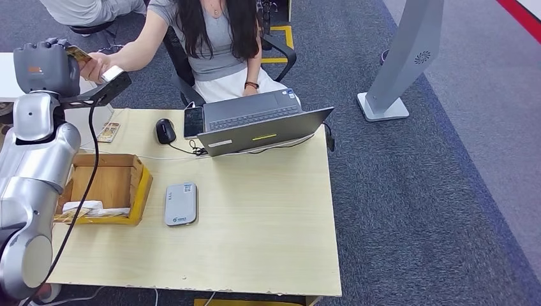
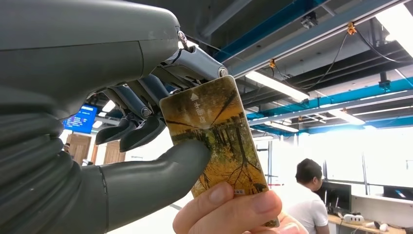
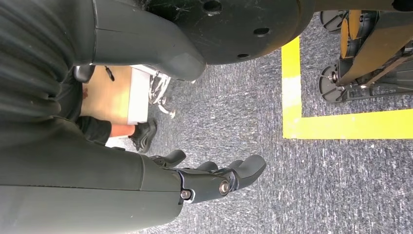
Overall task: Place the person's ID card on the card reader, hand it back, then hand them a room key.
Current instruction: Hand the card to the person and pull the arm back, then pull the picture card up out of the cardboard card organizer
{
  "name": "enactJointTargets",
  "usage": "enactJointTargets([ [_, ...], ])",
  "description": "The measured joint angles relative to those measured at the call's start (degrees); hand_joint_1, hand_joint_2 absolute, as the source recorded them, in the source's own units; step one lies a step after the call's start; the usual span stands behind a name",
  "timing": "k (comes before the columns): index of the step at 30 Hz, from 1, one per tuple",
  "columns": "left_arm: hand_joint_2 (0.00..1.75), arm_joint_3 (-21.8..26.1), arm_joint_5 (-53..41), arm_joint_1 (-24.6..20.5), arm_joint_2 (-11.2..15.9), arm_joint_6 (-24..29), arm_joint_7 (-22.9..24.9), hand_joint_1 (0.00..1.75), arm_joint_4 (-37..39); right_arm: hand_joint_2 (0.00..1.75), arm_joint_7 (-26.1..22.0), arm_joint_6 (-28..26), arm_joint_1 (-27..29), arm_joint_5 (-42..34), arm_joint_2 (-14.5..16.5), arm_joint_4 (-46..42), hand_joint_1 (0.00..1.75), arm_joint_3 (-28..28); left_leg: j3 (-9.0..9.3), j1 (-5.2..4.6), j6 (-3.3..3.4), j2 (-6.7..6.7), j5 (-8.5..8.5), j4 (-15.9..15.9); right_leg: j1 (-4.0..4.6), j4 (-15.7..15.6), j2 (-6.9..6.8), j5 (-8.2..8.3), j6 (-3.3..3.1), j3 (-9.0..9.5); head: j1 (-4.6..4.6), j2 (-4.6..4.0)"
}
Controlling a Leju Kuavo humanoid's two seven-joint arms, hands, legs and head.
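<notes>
My left hand is raised at the far left, beyond the table's back corner. It pinches a card with a yellow-brown tree picture between thumb and fingers. The card stands on end, and the person's fingers grip its opposite edge. The seated person's hand reaches over to it. The grey-white card reader lies flat on the table with nothing on it. My right hand hangs over grey carpet, fingers loosely curved and holding nothing.
A yellow-edged wooden box with cards in it stands left of the reader. Another card lies at the back left corner. An open laptop, a mouse and a phone line the table's far side.
</notes>
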Motion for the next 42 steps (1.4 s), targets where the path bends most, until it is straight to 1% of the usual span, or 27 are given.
enactJointTargets([
  [9, 1.75, 0.0, -1.3, -0.4, 0.0, -0.3, 0.2, 1.75, 0.5, 1.75, 0.1, 0.0, -0.1, 0.5, 0.0, 0.0, 0.0, 0.4, -0.1, 0.0, 0.0, 0.03, -0.01, 0.0, 0.0, 0.0, 0.02, 0.0, 0.0, -0.12, -0.01, 0.0],
  [13, 1.75, 0.0, -1.7, -1.3, 0.0, -0.8, 0.7, 0.0, 1.1, 1.75, 0.0, 0.0, -0.1, 0.8, -0.2, 0.0, 0.0, 1.0, -0.14, 0.0, 0.0, 0.03, -0.01, 0.0, 0.0, 0.0, 0.02, 0.0, 0.0, -0.15, 0.01, 0.0],
  [17, 1.75, 0.3, -0.9, -1.8, 0.0, -0.5, 0.7, 0.0, 1.3, 1.75, -0.2, 0.0, -0.2, 0.9, -0.2, 0.0, 0.0, 1.2, -0.15, 0.0, 0.0, 0.0, -0.01, 0.0, 0.0, 0.0, -0.02, 0.0, 0.0, -0.15, -0.01, 0.0],
  [18, 1.75, 0.3, -0.4, -1.7, 0.0, -0.3, 0.3, 0.0, 1.3, 1.75, -0.2, 0.0, -0.2, 0.8, -0.2, 0.0, 0.0, 1.2, -0.15, -0.01, 0.01, 0.0, -0.01, 0.0, -0.01, 0.0, -0.02, 0.0, 0.0, -0.15, 0.0, 0.0],
  [19, 1.75, 0.4, 1.0, -0.7, -0.4, 0.1, -1.1, 0.0, 0.9, 1.75, -0.2, -0.2, -0.2, 0.4, -0.2, 0.0, 0.0, 1.2, -0.1, -0.06, 0.03, 0.01, -0.03, 0.0, -0.05, 0.0, -0.01, 0.0, 0.01, -0.1, 0.04, 0.0],
  [20, 1.75, 0.7, 3.5, 1.8, -1.1, 0.9, -3.7, 0.0, -1.0, 1.75, -0.5, -0.6, -0.2, -0.3, -0.2, 0.0, 0.0, 1.1, 0.09, -0.19, 0.08, 0.06, -0.09, -0.1, -0.18, 0.0, 0.03, -0.03, 0.04, 0.02, 0.07, 0.0],
  [21, 1.75, 0.9, 6.9, 6.4, -2.2, 2.6, -7.2, 0.0, -5.1, 1.75, -1.0, -1.0, -0.1, -1.2, -0.2, 0.0, 0.0, 0.9, 0.43, -0.42, 0.18, 0.14, -0.2, -0.2, -0.37, -0.1, 0.1, -0.14, 0.17, 0.25, 0.0, 0.0],
  [22, 1.75, 1.1, 9.6, 12.8, -3.8, 4.9, -10.8, 0.0, -11.0, 1.75, -1.5, -1.5, 0.1, -2.1, -0.2, 0.0, 0.0, 0.7, 0.85, -0.67, 0.31, 0.22, -0.33, -0.4, -0.61, -0.1, 0.18, -0.31, 0.3, 0.57, -0.15, -0.01],
  [23, 1.75, 1.1, 10.8, 20.2, -5.5, 7.6, -13.1, 0.0, -18.1, 1.75, -2.1, -1.8, 0.3, -2.8, -0.1, 0.0, 0.0, 0.4, 1.23, -0.85, 0.4, 0.3, -0.48, -0.5, -0.79, -0.1, 0.26, -0.51, 0.43, 0.86, -0.37, -0.01],
  [24, 1.75, 0.7, 10.6, 27.3, -7.1, 9.8, -13.7, 0.0, -24.6, 1.75, -2.4, -2.0, 0.4, -3.2, -0.1, 0.0, 0.0, 0.2, 1.43, -0.93, 0.45, 0.42, -0.6, -0.5, -0.87, -0.1, 0.39, -0.67, 0.52, 1.02, -0.44, -0.01],
  [25, 1.75, 0.3, 9.6, 33.0, -8.4, 11.1, -13.0, 0.0, -29.7, 1.75, -2.4, -2.1, 0.5, -3.3, 0.0, 0.0, 0.0, 0.0, 1.4, -0.89, 0.44, 0.55, -0.69, -0.5, -0.86, -0.1, 0.52, -0.72, 0.49, 0.99, -0.38, -0.01],
  [26, 1.75, 0.0, 9.0, 37.5, -9.1, 11.6, -11.6, 0.0, -33.7, 1.75, -2.1, -2.1, 0.5, -3.4, 0.0, 0.0, 0.0, -0.1, 1.25, -0.83, 0.41, 0.67, -0.74, -0.4, -0.81, -0.1, 0.64, -0.69, 0.49, 0.84, -0.27, 0.0],
  [27, 1.75, -0.2, 9.1, 40.4, -9.4, 11.4, -10.5, 0.0, -36.9, 1.75, -1.7, -2.1, 0.6, -3.5, 0.1, 0.0, 0.0, -0.2, 1.09, -0.8, 0.41, 0.71, -0.76, -0.4, -0.77, -0.1, 0.68, -0.64, 0.49, 0.69, -0.13, 0.0],
  [29, 1.75, -0.3, 9.6, 44.0, -9.5, 10.7, -9.3, 0.0, -42.0, 1.75, -1.0, -2.2, 0.9, -3.5, 0.1, 0.1, 0.0, -0.3, 0.94, -0.79, 0.44, 0.52, -0.77, -0.3, -0.75, -0.1, 0.5, -0.64, 0.57, 0.62, -0.14, 0.0],
  [31, 1.75, -0.3, 9.8, 47.0, -9.5, 10.2, -9.4, 0.0, -45.8, 1.75, -0.4, -2.4, 1.0, -3.6, 0.1, 0.2, 0.0, -0.5, 0.92, -0.79, 0.44, 0.34, -0.77, -0.3, -0.75, -0.1, 0.32, -0.69, 0.62, 0.66, -0.15, 0.0],
  [33, 1.75, -0.4, 9.9, 50.2, -9.6, 10.3, -10.1, 0.0, -49.4, 1.75, 0.1, -2.7, 1.0, -4.0, 0.1, 0.2, 0.0, -0.6, 0.9, -0.79, 0.45, 0.35, -0.78, -0.3, -0.75, -0.1, 0.3, -0.7, 0.6, 0.67, -0.16, 0.0],
  [38, 1.75, -0.9, 9.9, 60.7, -9.9, 11.6, -11.9, 0.0, -59.0, 1.75, -0.6, -3.3, 1.4, -5.4, 0.3, 0.2, 0.0, -1.4, 0.91, -0.79, 0.49, 0.37, -0.85, -0.3, -0.75, -0.1, 0.31, -0.77, 0.61, 0.64, -0.18, 0.0],
  [40, 1.75, -1.2, 9.7, 63.3, -10.0, 11.8, -12.1, 0.0, -61.4, 1.75, -0.8, -3.3, 1.4, -5.5, 0.3, 0.2, 0.0, -1.7, 0.88, -0.79, 0.51, 0.26, -0.85, -0.3, -0.75, -0.2, 0.2, -0.8, 0.62, 0.65, -0.18, 0.0],
  [42, 1.75, -1.3, 9.7, 64.7, -10.0, 11.8, -12.2, 0.0, -63.0, 1.75, -0.9, -3.3, 1.4, -5.5, 0.3, 0.2, 0.0, -1.8, 0.86, -0.79, 0.51, 0.21, -0.85, -0.3, -0.75, -0.2, 0.13, -0.8, 0.62, 0.67, -0.18, 0.0],
])
